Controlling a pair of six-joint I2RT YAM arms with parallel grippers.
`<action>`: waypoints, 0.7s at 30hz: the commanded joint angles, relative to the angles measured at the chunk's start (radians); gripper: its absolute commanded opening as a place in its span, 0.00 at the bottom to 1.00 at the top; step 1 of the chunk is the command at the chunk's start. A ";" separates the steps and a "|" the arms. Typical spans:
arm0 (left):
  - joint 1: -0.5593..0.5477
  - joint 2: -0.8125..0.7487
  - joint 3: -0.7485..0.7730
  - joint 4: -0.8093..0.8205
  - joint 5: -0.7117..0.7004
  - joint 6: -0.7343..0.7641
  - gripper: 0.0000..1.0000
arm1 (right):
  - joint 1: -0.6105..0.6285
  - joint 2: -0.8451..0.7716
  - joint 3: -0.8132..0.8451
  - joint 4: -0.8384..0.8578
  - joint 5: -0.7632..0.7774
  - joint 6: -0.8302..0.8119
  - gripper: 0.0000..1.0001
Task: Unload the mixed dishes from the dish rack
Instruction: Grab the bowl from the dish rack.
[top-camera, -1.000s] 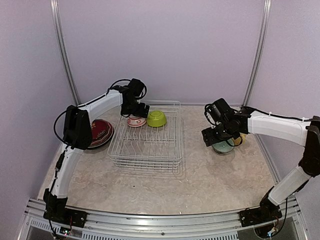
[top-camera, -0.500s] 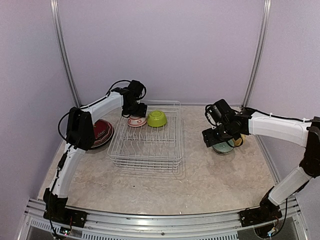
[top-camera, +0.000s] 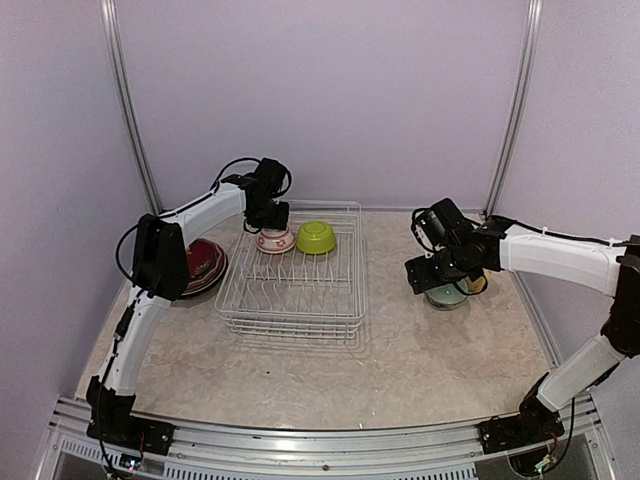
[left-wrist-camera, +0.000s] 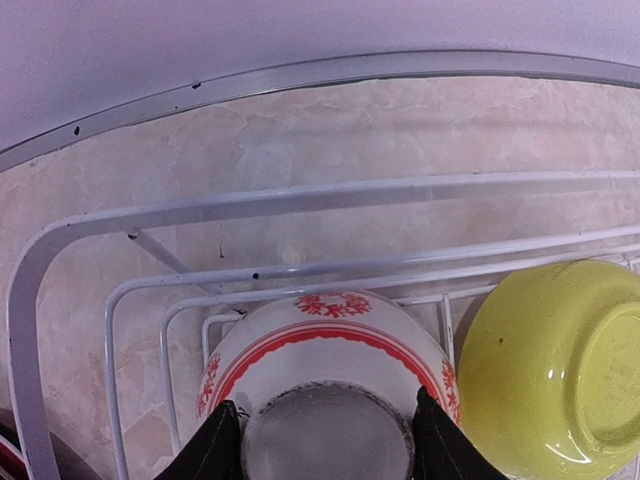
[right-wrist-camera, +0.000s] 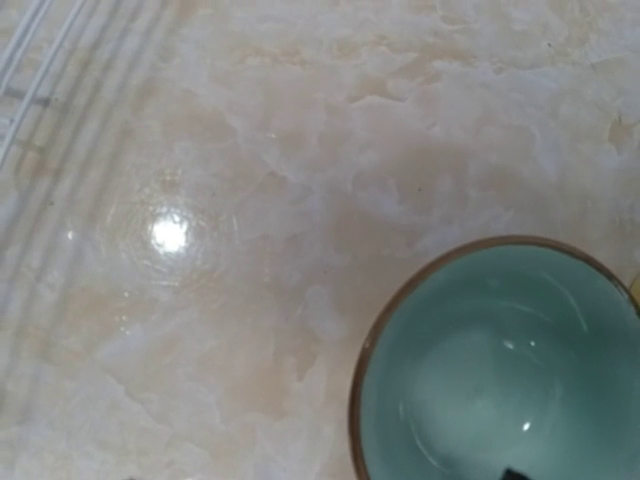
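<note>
The white wire dish rack (top-camera: 290, 290) stands mid-table. At its far end two bowls lie upside down: a white bowl with red trim (top-camera: 274, 240) and a lime green bowl (top-camera: 316, 237). My left gripper (top-camera: 268, 222) is down on the white-and-red bowl (left-wrist-camera: 330, 340), its fingers (left-wrist-camera: 222, 445) pressed on both sides of the foot ring. The lime bowl (left-wrist-camera: 560, 370) sits just right of it. My right gripper (top-camera: 432, 275) hovers open over a pale green bowl (top-camera: 447, 294) standing upright on the table. Only a tip of one of its fingers (right-wrist-camera: 512, 473) shows, above that bowl (right-wrist-camera: 500, 370).
Dark red plates (top-camera: 200, 265) lie stacked on the table left of the rack. A pale yellow mug (top-camera: 482, 283) stands behind the pale green bowl. The rack's rim (left-wrist-camera: 60, 250) curves close to the back wall. Upright prongs fill the rack's near half.
The left gripper's fingers have closed in onto the white-and-red bowl's foot ring. The right arm has barely moved.
</note>
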 joint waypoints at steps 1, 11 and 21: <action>-0.009 -0.024 0.002 -0.043 0.013 0.006 0.33 | 0.011 -0.040 -0.028 0.035 -0.006 0.025 0.75; -0.032 -0.163 -0.051 -0.059 0.050 -0.008 0.27 | 0.016 -0.072 -0.046 0.129 -0.069 0.066 0.76; -0.065 -0.282 -0.097 -0.106 0.083 -0.026 0.24 | 0.015 -0.108 -0.075 0.251 -0.155 0.104 0.81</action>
